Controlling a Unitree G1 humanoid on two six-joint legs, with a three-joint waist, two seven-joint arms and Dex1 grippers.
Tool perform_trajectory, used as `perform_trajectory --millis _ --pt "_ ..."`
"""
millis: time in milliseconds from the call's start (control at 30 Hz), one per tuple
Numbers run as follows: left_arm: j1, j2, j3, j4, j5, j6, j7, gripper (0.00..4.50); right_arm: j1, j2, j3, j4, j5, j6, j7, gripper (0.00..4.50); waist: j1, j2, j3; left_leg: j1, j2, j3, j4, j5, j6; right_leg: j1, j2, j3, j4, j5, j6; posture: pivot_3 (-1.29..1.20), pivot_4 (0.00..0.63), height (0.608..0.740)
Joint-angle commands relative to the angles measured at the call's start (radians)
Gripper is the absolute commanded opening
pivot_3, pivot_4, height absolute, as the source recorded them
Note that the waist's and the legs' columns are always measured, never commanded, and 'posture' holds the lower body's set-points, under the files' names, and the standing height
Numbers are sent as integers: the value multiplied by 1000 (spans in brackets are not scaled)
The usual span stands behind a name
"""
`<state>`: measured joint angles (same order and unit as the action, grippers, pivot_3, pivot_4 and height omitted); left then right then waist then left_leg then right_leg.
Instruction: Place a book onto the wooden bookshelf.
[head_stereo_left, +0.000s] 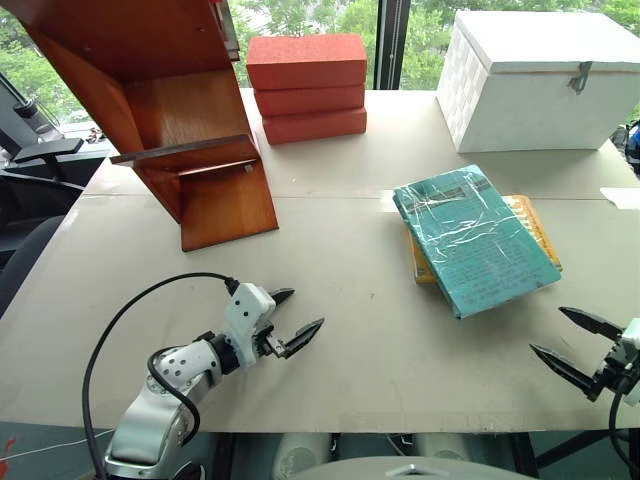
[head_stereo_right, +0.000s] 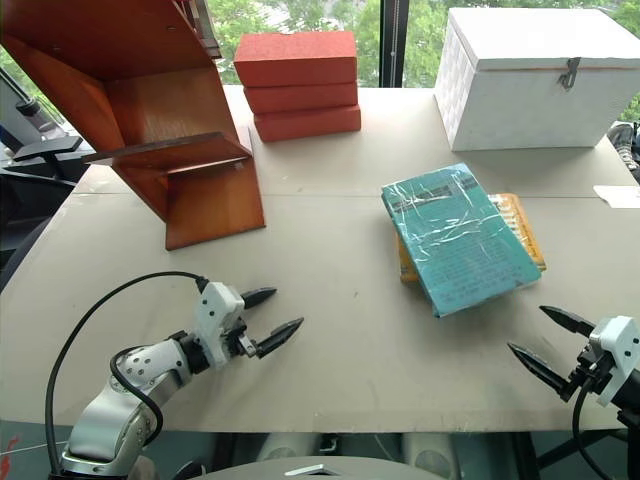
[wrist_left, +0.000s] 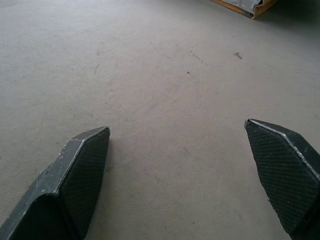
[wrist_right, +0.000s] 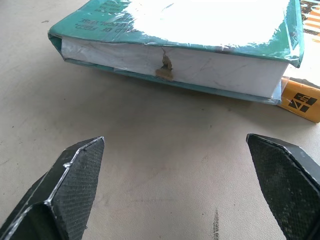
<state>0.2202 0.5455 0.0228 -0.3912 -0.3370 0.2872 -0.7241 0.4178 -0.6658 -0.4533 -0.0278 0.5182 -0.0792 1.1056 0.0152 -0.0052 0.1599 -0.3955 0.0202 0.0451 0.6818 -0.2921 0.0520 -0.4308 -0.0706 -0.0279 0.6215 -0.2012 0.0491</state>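
The teal-green book (head_stereo_left: 477, 237), wrapped in shiny plastic, lies flat on the table (head_stereo_left: 360, 300) at the right, on top of a smaller orange-yellow book (head_stereo_left: 532, 222). Its white page edge (wrist_right: 175, 65) faces my right gripper (head_stereo_left: 574, 345), which hovers open a short way in front of it near the table's front right edge. The wooden bookshelf (head_stereo_left: 160, 110) stands at the back left, reddish-brown with slanted sides. My left gripper (head_stereo_left: 298, 318) is open at the front left, over bare table, with nothing between its fingers (wrist_left: 80, 175).
A stack of three red-orange bricks (head_stereo_left: 306, 86) sits beside the bookshelf at the back. A white box (head_stereo_left: 535, 80) with a latch stands at the back right. A paper slip (head_stereo_left: 622, 197) lies at the right edge.
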Motion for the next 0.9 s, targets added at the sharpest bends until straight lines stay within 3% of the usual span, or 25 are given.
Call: perform_trajectory --millis 33,733,900 --pt "1 1 14 -20 -9 -27 -9 4446 -1 -13 -29 -16 20 1 10 4500 0 0 0 0 0 0 0 0 0 0 0 0 0 0 0 0 150 740" --pt "-49 1 5 47 -10 -75 -59 4446 -19 -32 -50 9 3 24 -3 4500 0 0 0 0 0 1 2 0 0 0 1 1 2 2 -3 0 150 740" --pt "-89 51 35 15 -72 -31 -128 4446 -101 -71 -128 8 27 121 -127 4500 -1 0 0 0 -1 2 2 0 0 0 1 1 2 2 -3 0 150 740"
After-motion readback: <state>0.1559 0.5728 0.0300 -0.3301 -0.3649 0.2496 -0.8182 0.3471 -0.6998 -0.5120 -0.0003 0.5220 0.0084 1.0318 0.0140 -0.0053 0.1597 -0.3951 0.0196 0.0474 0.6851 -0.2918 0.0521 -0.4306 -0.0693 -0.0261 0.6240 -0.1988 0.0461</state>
